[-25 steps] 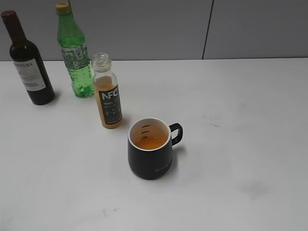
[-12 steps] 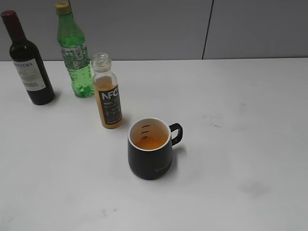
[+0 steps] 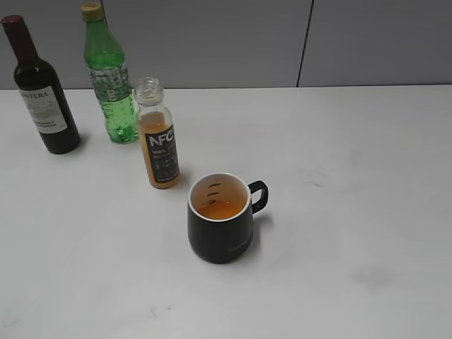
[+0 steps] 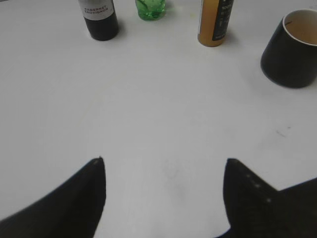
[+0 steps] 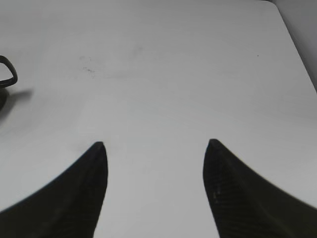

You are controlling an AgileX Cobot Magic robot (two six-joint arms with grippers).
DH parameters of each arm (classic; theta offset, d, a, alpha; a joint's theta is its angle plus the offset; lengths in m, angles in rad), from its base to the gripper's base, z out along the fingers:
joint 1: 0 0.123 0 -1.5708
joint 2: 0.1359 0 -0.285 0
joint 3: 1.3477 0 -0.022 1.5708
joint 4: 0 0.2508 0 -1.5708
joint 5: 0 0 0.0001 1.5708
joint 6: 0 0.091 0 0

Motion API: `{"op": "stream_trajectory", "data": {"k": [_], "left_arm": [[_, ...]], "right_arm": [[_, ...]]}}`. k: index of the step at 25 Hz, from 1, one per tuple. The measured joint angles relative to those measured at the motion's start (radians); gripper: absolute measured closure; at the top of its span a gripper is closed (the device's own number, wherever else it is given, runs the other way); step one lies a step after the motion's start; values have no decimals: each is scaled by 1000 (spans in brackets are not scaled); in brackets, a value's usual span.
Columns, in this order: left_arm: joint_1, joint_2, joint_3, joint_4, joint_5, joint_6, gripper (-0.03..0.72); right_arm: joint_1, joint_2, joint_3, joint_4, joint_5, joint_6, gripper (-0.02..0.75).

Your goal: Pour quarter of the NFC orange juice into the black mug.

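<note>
The NFC orange juice [image 3: 158, 141] stands upright and uncapped on the white table, partly full; its lower part shows in the left wrist view [image 4: 215, 22]. The black mug [image 3: 220, 217] stands just right and in front of it, apart from it, with orange liquid inside and its handle to the right. The mug also shows in the left wrist view [image 4: 290, 54], and its handle shows in the right wrist view [image 5: 7, 72]. My left gripper [image 4: 165, 161] is open and empty over bare table. My right gripper [image 5: 155, 144] is open and empty. Neither gripper shows in the exterior view.
A dark wine bottle [image 3: 41, 92] and a taller green plastic bottle [image 3: 109, 78] stand at the back left, behind the juice. A grey wall runs behind the white table [image 3: 353, 176]. The table's right edge shows in the right wrist view [image 5: 297, 44].
</note>
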Motion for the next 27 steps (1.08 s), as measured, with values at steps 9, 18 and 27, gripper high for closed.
{"op": "stream_trajectory", "data": {"k": [9, 18, 27], "left_arm": [[76, -11, 0, -1, -4, 0, 217], [272, -104, 0, -2, -4, 1, 298], [298, -108, 0, -3, -4, 1, 401]], "right_arm": [[0, 0, 0, 0, 0, 0, 272], [0, 0, 1, 0, 0, 0, 272], [0, 0, 1, 0, 0, 0, 272]]}}
